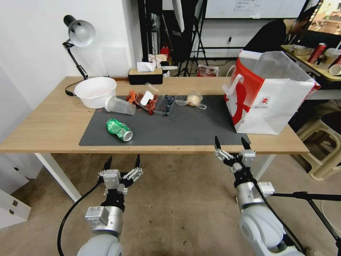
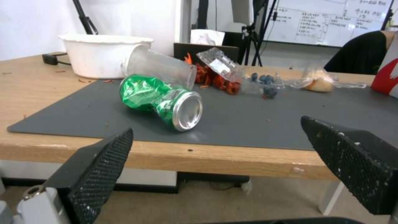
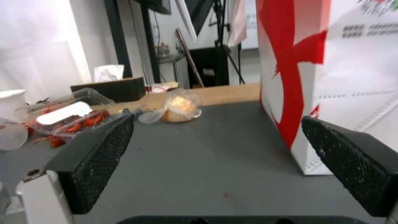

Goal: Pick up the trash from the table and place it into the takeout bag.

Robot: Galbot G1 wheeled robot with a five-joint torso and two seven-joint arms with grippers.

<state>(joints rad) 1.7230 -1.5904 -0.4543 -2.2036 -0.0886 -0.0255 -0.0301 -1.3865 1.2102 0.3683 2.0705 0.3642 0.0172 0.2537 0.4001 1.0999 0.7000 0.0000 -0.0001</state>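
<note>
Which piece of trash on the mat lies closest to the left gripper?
The green can, dented and on its side near the mat's front edge. The clear cup and wrapped lump lie farther back from the left gripper.

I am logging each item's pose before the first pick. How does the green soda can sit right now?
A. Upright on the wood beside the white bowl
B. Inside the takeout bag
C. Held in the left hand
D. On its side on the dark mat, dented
D: the green soda can lies on its side, crumpled at the middle, on the dark mat, with the open left hand short of the table edge.
</note>
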